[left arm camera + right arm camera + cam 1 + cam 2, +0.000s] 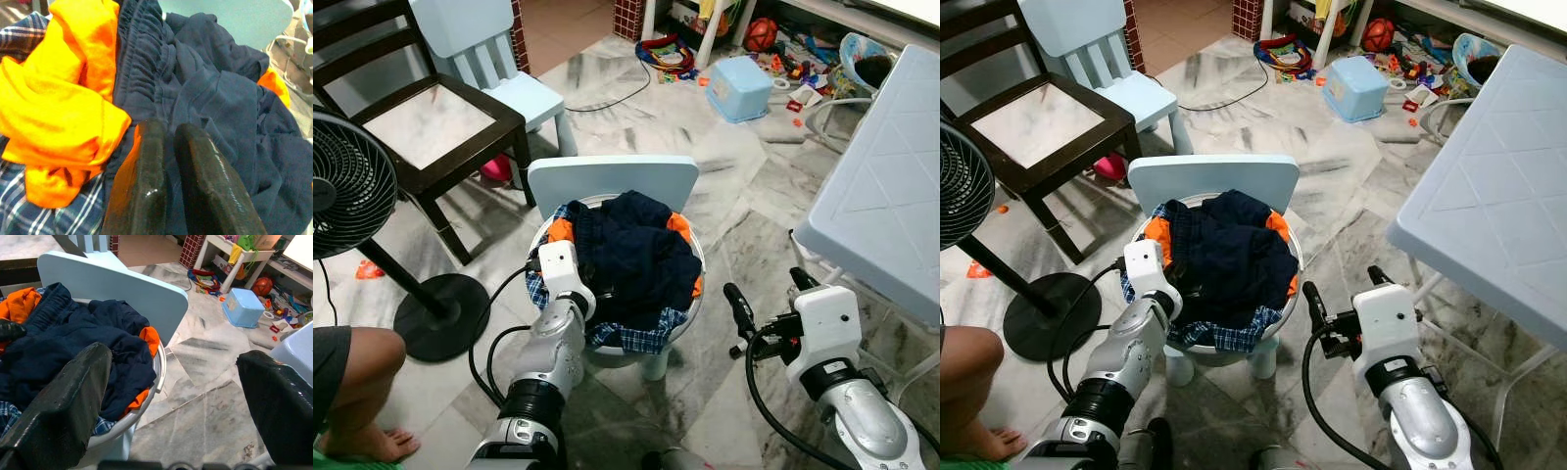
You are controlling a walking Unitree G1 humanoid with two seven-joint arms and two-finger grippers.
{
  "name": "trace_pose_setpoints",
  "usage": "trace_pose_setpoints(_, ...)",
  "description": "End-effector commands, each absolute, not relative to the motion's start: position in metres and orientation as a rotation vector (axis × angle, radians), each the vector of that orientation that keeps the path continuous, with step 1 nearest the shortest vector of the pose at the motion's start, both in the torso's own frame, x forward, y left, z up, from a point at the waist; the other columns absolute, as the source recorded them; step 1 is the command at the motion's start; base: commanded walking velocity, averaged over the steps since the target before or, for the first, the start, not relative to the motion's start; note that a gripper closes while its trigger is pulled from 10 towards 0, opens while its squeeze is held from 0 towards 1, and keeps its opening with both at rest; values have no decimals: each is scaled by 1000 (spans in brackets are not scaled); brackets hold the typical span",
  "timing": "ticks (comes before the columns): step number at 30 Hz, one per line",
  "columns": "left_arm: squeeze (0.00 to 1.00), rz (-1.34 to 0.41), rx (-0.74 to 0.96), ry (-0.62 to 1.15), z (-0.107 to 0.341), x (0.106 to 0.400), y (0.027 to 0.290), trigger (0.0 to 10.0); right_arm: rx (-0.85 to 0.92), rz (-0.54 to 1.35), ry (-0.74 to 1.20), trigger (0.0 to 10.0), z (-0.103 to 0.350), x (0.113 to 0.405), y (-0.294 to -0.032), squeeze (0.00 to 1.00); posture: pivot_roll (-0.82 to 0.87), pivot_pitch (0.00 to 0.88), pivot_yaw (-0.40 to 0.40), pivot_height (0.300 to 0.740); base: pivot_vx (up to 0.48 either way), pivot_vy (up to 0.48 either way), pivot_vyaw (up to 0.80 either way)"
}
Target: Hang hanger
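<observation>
Laundry heap of dark navy garments (636, 257) with orange cloth (63, 112) and blue plaid fabric (631, 336) is sitting in a round white basket (1283, 294) on a pale blue plastic child's chair (612, 179). Left gripper (171, 161), fingers nearly closed with nothing clamped between them, is pressing into the heap at its 9 o'clock edge. Right gripper (769, 294), fingers spread wide, is hovering at 3 o'clock. No hanger can be made out.

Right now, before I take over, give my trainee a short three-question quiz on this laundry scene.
1. True or false: the right gripper is open and apart from the clothes.
2. What is the left gripper pressed into? A) the orange garment B) the navy garment C) the plaid cloth
3. What does the white basin rest on?

Key: 1 true. 2 B, fingers nearly together. 3 The small light blue chair.
</observation>
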State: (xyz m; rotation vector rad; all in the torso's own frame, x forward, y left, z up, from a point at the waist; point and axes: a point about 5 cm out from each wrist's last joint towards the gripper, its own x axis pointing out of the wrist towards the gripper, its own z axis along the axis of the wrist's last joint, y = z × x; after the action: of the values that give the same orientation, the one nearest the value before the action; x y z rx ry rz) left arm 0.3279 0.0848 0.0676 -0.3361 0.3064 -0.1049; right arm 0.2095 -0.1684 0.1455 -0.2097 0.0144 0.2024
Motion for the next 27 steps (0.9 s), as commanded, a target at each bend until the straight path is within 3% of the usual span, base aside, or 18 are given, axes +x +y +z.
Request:
trace_pose_setpoints(1,0,-127,-322,265,74,327,81,0,-213,201,25,10000,143,209,-170,0,-153,191,-58,740,0,0,0)
trace_pose_setpoints(4,0,-118,-282,266,76,326,82,0,-217,201,23,10000,142,210,-170,0,-153,189,-57,740,0,0,0)
trace_pose_setpoints(5,0,-86,-306,298,75,324,83,9686,-219,201,22,10000,142,210,-170,0,-152,188,-55,740,0,0,0)
trace_pose_setpoints(7,0,-79,-314,308,75,323,83,9686,-219,201,21,10000,142,210,-170,0,-152,188,-55,740,0,0,0)
trace_pose_setpoints(8,263,-61,-329,313,75,318,82,10000,-223,204,19,10000,142,210,-169,0,-147,186,-54,740,0,0,0)
trace_pose_setpoints(10,263,-54,-342,317,75,314,80,10000,-226,207,17,10000,142,210,-169,0,-147,186,-54,740,0,0,0)
trace_pose_setpoints(11,1000,-51,-339,331,72,310,80,10000,-226,207,16,10000,141,211,-169,0,-144,185,-55,740,0,0,0)
trace_pose_setpoints(16,1000,-42,-375,498,46,289,73,10000,-226,214,11,10000,141,212,-166,0,-143,185,-55,740,0,0,0)
trace_pose_setpoints(27,1000,-42,-451,634,34,290,69,10000,-232,222,2,10000,141,213,-165,0,-142,183,-53,740,0,0,0)
